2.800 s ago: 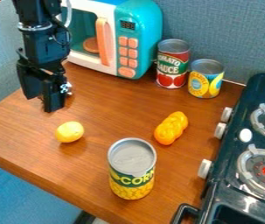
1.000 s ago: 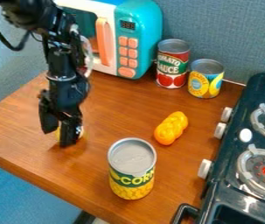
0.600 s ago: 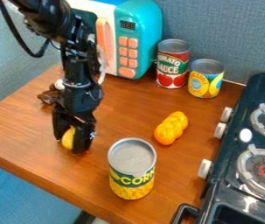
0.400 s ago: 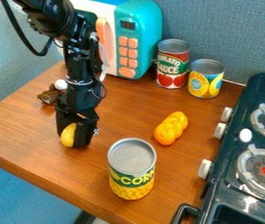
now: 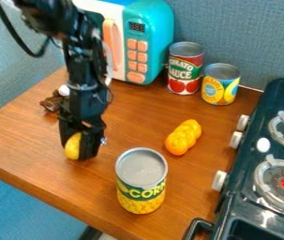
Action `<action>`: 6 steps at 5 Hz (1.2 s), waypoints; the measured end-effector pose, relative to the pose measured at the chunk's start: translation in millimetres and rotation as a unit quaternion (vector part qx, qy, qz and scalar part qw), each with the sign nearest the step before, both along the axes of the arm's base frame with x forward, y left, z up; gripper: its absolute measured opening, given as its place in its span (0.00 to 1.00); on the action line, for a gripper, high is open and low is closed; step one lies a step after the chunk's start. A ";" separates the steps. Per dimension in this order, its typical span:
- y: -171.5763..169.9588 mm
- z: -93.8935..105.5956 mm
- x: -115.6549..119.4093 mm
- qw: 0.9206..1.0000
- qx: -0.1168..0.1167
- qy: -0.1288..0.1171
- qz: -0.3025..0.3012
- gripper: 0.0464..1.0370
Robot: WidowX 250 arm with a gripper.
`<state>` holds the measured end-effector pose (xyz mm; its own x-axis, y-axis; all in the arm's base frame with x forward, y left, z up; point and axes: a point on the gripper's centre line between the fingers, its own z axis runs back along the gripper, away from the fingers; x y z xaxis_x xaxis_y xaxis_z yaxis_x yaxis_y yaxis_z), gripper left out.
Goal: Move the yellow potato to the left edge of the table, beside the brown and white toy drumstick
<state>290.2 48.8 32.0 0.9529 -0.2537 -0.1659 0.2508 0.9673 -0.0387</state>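
The black gripper (image 5: 81,146) hangs low over the left part of the wooden table, its fingers shut on a yellow lemon (image 5: 73,146). The lemon is upright at tabletop level, partly hidden by the gripper; whether it touches the wood I cannot tell. To the right and nearer the front stands a corn can (image 5: 141,181). An orange-yellow, lumpy, twisted piece (image 5: 183,137) lies to the right of the gripper.
Behind the arm is a teal and white toy microwave (image 5: 145,42). Beside it stand a tomato sauce can (image 5: 184,69) and a yellow-blue can (image 5: 220,84). A dark toy stove (image 5: 274,154) borders the right. A small brown object (image 5: 51,102) lies behind the gripper.
The gripper has come forward and right from near the microwave and down to the lemon, and has taken hold of it. The brown object behind it has come into sight.
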 end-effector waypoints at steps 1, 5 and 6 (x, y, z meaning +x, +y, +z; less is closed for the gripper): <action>17.8 42.5 -3.9 0.998 0.002 -0.052 0.030 0.69; 115.5 15.3 11.1 0.984 0.081 0.016 0.158 0.69; 125.6 1.6 6.7 0.979 0.097 0.045 0.172 0.69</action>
